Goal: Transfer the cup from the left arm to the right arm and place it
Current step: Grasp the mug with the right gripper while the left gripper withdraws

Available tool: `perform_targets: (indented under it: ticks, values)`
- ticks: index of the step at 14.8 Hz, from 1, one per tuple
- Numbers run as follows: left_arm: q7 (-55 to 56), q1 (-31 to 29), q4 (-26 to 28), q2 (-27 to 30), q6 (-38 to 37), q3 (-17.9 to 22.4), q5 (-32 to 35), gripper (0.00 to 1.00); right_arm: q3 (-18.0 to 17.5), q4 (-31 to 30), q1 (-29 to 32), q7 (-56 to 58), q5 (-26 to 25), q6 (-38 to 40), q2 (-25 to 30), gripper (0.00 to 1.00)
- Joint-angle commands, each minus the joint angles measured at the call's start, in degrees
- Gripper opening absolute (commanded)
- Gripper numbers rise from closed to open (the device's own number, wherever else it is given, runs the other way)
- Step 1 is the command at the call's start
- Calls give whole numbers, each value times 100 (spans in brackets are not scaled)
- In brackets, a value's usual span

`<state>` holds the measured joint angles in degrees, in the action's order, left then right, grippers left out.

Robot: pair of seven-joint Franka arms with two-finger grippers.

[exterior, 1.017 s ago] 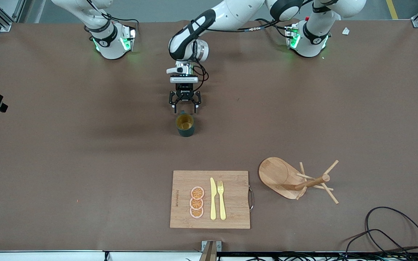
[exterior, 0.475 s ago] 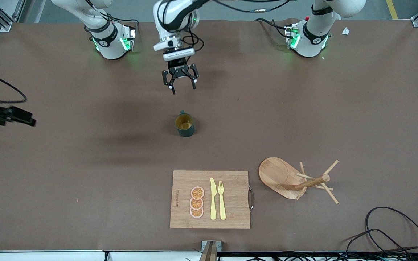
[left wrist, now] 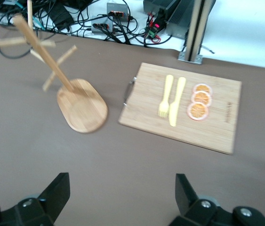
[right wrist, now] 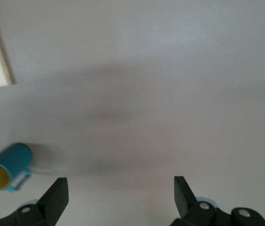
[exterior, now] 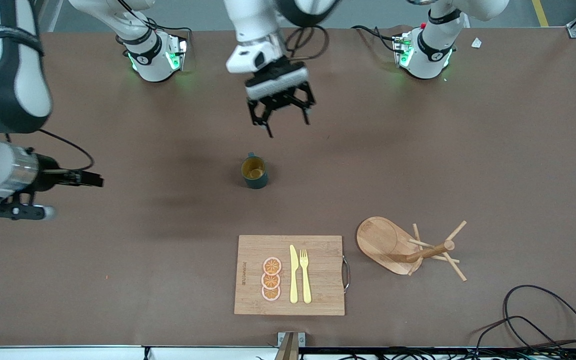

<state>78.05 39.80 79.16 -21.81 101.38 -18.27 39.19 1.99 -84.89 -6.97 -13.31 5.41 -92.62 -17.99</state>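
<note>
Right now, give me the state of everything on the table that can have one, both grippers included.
cup: upright on the table, empty, not held.
left gripper: open, empty, in the air.
right gripper: open, empty, in the air.
mug tree: upright, pegs bare.
cutting board: flat, carrying orange slices, knife, fork.

- The cutting board (exterior: 288, 275) carries a dark printed mark along its edge toward the right arm's end of the tabletop; its letters are too small to read.
- No other text, number or sign is legible.
</note>
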Motion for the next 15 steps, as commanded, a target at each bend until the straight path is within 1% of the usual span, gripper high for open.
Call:
perform_targets:
  ticks: [1, 3, 5, 7, 9, 11, 12, 14, 15]
  values:
    - [-1638, -935, -6, 335, 31, -62, -805, 99, 38, -107, -802, -1581, -5, -334, -248, 100]
    - [-2614, -1622, -14, 502, 31, -80, -1359, 99, 30, -142, -1286, -2610, 4, -685, -494, 100]
    - [-3258, -2237, -6, 704, 31, -54, -1877, 100, 30, -264, -1796, -3508, 21, -1194, -714, 100]
    - [-3767, -2704, -14, 749, -22, -71, -2029, 100, 30, -544, -2297, -4264, 39, -1931, -872, 100]
    - [-4461, -3021, -14, 845, -127, -63, -2038, 100, 30, -852, -2623, -4731, 126, -2539, -970, 100]
    - [-4920, -3363, -14, 924, -128, -63, -2212, 100, 29, -1037, -2817, -4900, 572, -2812, -979, 100]
    - [-5000, -3591, -14, 959, -128, -97, -2475, 100, 38, -1108, -2949, -5074, 671, -2988, -1014, 100]
    - [-5123, -4057, 38, 1249, -180, -98, -3046, 100, 30, -1170, -3107, -5365, 672, -3348, -1180, 100]
    - [-5368, -4181, 30, 1302, -398, -46, -3258, 100, 38, -1222, -3204, -5427, 672, -3533, -1259, 100]
